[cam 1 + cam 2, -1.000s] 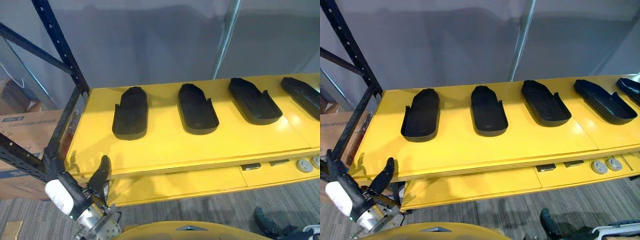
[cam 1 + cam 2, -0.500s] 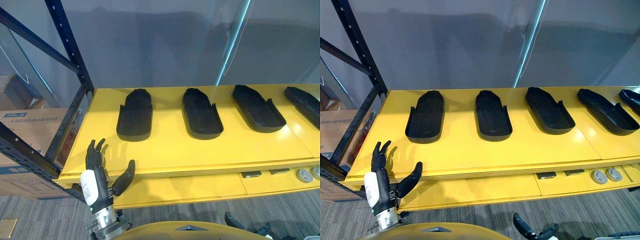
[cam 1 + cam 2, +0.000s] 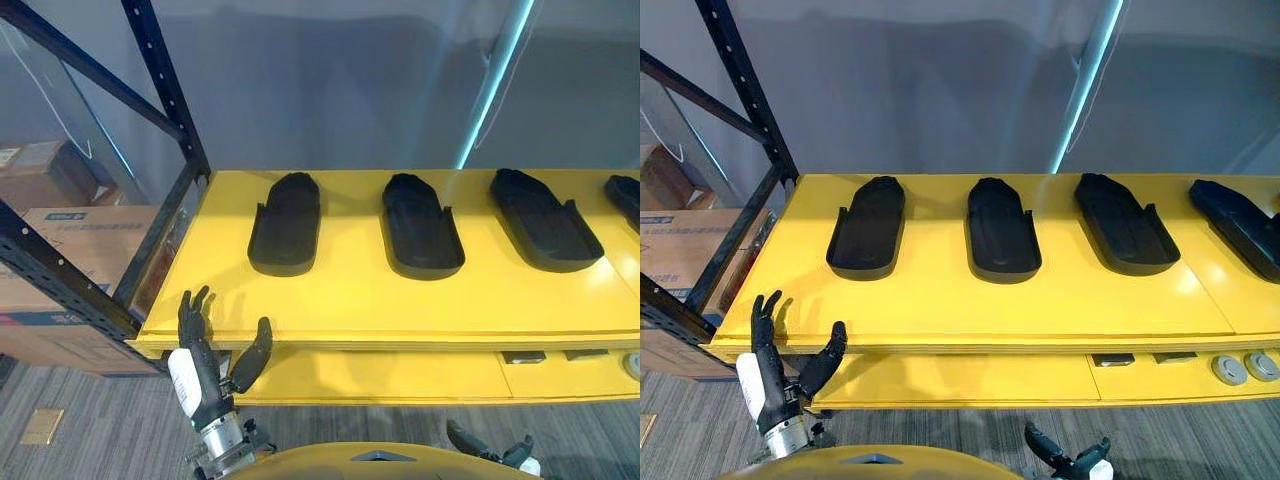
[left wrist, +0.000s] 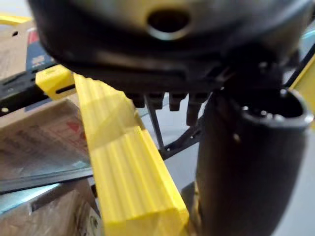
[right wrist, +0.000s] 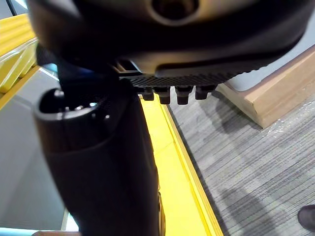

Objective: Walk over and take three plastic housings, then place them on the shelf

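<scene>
Ahead of the left robot hand [image 3: 203, 362] and a little below it: yellow shelf [image 3: 330, 310], its front edge under the fingers. Left robot hand released, with fingers straight and fanned and thumb out to the side, holding nothing. Cannot tell whether it touches the edge.

Row of black plastic parts on the shelf top, all lying flat, long axis running away from the hand, none touching its neighbour:
- first housing [image 3: 869, 228], nearest the left robot hand, almost straight ahead of it
- second housing [image 3: 1003, 230], next along, toward the right robot hand's side
- third housing [image 3: 1124, 224], further along, roughly ahead of the right robot hand
- fourth housing [image 3: 1240, 215], far end, well apart from both hands, partly cut off by the view's edge

Right robot hand [image 3: 1077, 463] sits low over the grey carpet [image 3: 90, 440], below and short of the shelf front. Its fingers are relaxed and apart, and it is empty.

Lower yellow level [image 3: 970, 380] lies under the shelf top, between the two hands and beyond. Two round silver discs [image 3: 1230, 369] rest on it, out past the right robot hand.

Black rack upright [image 3: 168, 95] rises on the outer side of the left robot hand, with cardboard boxes [image 3: 75, 235] beyond it.
</scene>
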`<state>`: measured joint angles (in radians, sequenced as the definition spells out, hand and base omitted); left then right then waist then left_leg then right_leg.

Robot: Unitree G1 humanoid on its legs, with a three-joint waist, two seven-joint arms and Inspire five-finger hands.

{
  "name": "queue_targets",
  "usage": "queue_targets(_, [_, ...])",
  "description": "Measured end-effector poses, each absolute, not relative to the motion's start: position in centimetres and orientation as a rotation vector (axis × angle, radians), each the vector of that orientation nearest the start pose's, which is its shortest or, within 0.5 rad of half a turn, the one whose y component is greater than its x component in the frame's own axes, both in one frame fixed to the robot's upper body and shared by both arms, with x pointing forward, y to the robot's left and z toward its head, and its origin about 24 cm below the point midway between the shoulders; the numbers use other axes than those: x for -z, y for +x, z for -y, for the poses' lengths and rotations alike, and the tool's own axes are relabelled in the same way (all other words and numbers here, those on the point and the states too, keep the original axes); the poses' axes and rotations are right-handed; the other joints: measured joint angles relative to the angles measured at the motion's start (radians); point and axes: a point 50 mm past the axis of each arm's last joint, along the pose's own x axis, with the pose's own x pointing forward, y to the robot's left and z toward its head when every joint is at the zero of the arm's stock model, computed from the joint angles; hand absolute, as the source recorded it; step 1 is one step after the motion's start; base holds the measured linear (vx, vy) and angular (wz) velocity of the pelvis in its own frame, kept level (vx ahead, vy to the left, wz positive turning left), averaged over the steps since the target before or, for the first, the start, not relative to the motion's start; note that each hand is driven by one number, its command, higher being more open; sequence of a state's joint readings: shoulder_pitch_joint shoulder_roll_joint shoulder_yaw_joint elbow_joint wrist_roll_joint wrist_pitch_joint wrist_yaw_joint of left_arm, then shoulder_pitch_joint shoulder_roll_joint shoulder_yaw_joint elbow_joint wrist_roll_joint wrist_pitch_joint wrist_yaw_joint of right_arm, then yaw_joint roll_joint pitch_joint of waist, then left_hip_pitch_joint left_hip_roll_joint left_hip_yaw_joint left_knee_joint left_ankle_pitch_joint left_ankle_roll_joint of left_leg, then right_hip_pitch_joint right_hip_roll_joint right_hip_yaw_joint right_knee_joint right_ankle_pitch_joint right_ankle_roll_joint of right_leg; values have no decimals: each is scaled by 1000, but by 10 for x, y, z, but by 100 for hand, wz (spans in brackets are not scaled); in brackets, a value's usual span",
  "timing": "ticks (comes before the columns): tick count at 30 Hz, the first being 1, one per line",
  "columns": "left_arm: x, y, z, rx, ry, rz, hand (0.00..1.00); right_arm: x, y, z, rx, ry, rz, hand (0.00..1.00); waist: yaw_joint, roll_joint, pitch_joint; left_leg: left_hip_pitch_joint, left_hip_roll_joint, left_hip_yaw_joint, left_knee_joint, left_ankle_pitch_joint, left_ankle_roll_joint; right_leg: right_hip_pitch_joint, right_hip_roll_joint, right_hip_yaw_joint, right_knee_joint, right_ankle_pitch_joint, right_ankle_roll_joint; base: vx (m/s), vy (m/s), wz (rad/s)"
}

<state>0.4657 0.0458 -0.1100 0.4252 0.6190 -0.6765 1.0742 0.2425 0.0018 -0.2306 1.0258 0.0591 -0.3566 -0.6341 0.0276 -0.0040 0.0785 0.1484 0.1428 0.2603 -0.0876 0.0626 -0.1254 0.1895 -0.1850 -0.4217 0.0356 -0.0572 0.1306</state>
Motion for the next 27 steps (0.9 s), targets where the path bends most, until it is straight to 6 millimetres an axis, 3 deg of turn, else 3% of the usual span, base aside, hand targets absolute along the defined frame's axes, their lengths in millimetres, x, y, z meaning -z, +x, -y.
queue_targets(5, [30,108,-186,-681,481,175,100,144,54,224,932,-165,-879,100,1,9,67,-11,-1,-41,1,13,3,8,-4,-36,17,-20,-7,-36,-9,26])
queue_targets(7, [14,119,-189,-590,404,211,100,143,58,226,925,-168,-868,100,8,14,73,-36,-2,-57,3,17,4,-6,-3,-46,17,-20,-7,3,-3,18])
queue_targets(9, [-16,136,-184,-268,134,245,100,141,66,235,916,-187,-855,100,21,14,73,-47,-5,-50,4,17,4,-19,-4,-39,17,-17,-6,59,2,-5])
queue_targets(11, [-19,141,-178,-84,-1,214,100,140,71,241,915,-187,-848,100,17,21,68,-53,-6,-46,4,17,4,-28,-5,-35,18,-15,-3,56,1,-7])
queue_targets(14, [-8,143,-165,282,-221,62,100,138,79,254,890,-193,-883,100,-3,46,59,-46,-6,-23,5,10,9,-33,-5,-10,20,-17,-7,92,-1,-21])
queue_targets(22, [-2,134,-163,644,-470,-49,100,139,68,269,912,-196,-945,100,-7,79,51,-35,2,2,35,-18,10,-51,-8,30,49,-27,-22,-5,4,-13])
queue_targets(27, [-13,130,-154,908,-572,-45,100,139,65,272,914,-188,-966,100,-9,87,44,-35,5,17,37,-18,7,-66,-8,46,57,-26,-20,-48,5,-10])
